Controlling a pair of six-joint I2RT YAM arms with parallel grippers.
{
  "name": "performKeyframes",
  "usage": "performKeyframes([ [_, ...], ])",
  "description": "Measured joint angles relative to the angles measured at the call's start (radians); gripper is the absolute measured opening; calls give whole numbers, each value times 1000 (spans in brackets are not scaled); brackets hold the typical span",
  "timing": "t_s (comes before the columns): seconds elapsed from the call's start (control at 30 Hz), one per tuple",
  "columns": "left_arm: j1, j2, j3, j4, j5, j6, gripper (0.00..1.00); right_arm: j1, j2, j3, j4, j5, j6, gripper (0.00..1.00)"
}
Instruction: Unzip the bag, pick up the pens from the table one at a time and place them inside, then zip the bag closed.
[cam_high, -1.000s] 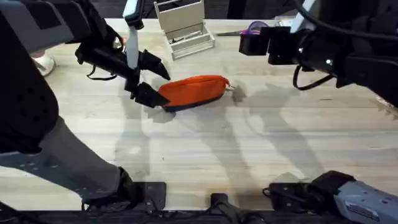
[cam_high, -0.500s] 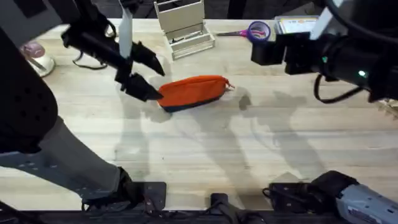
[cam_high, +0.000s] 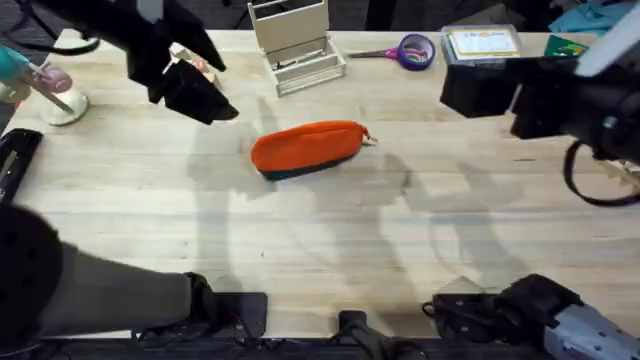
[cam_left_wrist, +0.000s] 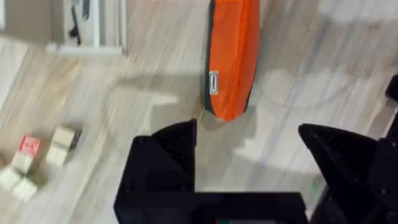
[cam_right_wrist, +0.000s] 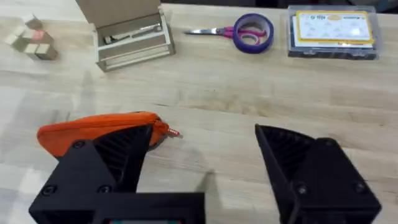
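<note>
Overhead: oblong orange fabric pouch with navy bottom edge lies mid-table on the pale plank tabletop, zipper apparently shut, no pens visible outside. Left gripper and right gripper both spread, empty, well clear. Looks finished; next, just retract.

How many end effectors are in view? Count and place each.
2. Left end effector, open, past the bag's left end; right end effector, open, off its right end.
</note>
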Motion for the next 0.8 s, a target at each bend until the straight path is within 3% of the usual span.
performKeyframes([
  [0.33,0,-122,0,-6,-100,-214,996,0,-56,0,-34,0,0,998],
  [0.8,0,-202,0,-33,-120,-267,996,0,-65,0,-93,0,20,998],
])
